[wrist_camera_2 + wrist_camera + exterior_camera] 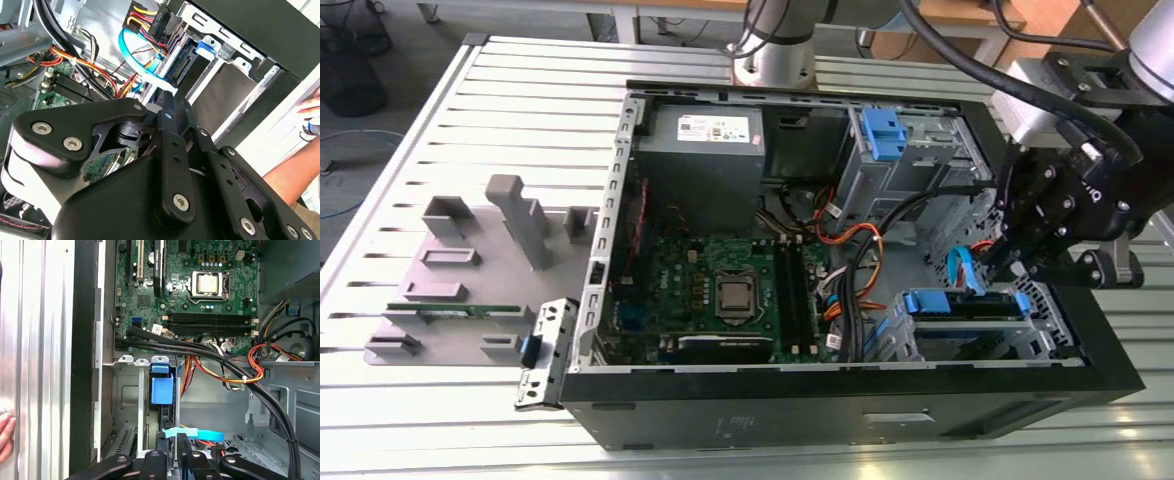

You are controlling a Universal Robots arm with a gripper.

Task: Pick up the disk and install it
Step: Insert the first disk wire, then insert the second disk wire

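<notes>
**Pincer at the drive cage, disk edge-on in the slot ahead**

Exterior view. Open computer case (pixel 854 425) lies on its side on a slatted table (pixel 400 420). The pincer (pixel 1011 272) hangs over the drive cage (pixel 1051 322) at the case's corner. The disk (pixel 961 305) sits inside that cage, just beside and below the pincer, with its blue rail uppermost. A light blue data cable (pixel 958 268) loops between the two. The motherboard (pixel 720 280) is well apart, on the far side of the disk from the pincer.

Second wrist view. The pincer (pixel 175 100) points straight at the drive cage (pixel 235 65). The disk (pixel 186 60) shows as a thin dark slab with a blue tab at its far end. It lies directly ahead of the pincer tip, near it. The data cable (pixel 132 60) crosses just beside the tip. Open, closed or gripping: cannot tell here. A person's hand (pixel 310 107) rests outside the case, off to the pincer's side.

First wrist view. The pincer (pixel 171 440) is lined up with the disk (pixel 161 390) in the drive cage (pixel 127 390), and the data cable (pixel 192 432) lies across the tip. I cannot make out whether they touch.

Judgement: the disk's long axis runs away from the pincer, down the slot. It looks largely seated already, and any push would follow that line. There is only the one arm.
</notes>
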